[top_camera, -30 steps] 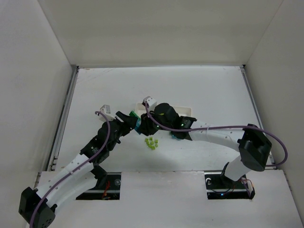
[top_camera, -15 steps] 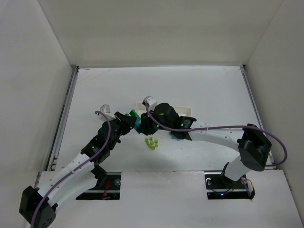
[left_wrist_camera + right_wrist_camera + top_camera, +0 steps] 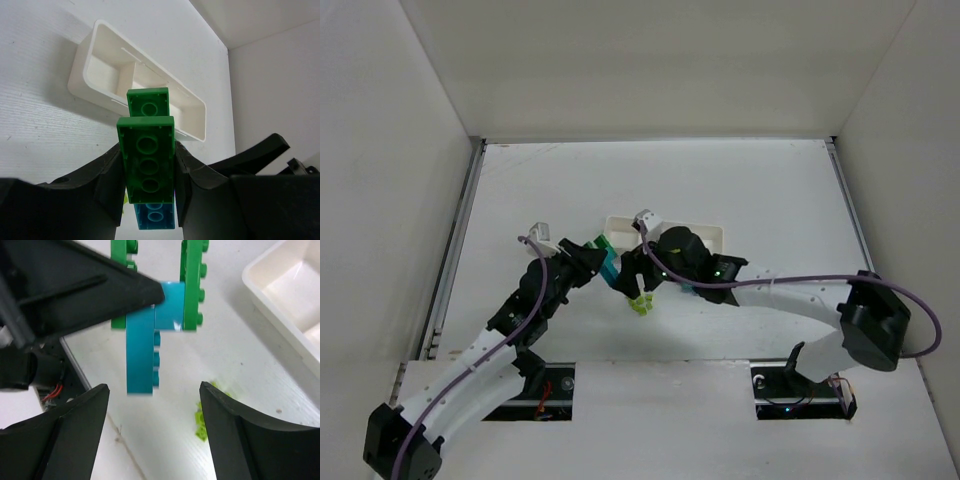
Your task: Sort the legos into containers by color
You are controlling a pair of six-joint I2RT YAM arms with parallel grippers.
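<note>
- The left gripper [image 3: 148,150] is clamped on a brick cluster [image 3: 147,165]. In its wrist view, the black fingers [image 3: 107,180] press the two long sides of a dark green brick at the centre of the frame.
- A second dark green brick [image 3: 148,102] sticks out past the fingertips towards the top of the frame. A cyan brick [image 3: 155,217] shows below the gripped one, at the bottom edge.
- The right gripper [image 3: 152,387] stands wide apart. Its fingers [image 3: 75,425] sit in the lower corners of its wrist view and touch nothing.
- In that view the cluster hangs in the upper middle. Two green bricks [image 3: 192,285] flank the cyan pieces [image 3: 140,350], whose lower end comes about level with the right fingertips without touching them.
- Loose yellow-green legos [image 3: 640,304] lie on the table [image 3: 750,180], just below the two grippers in the overhead view.
- The white tray [image 3: 705,232] sits just above the grippers near the frame's centre, partly hidden by the right arm. Its compartments show in the upper left of the left wrist view.
</note>
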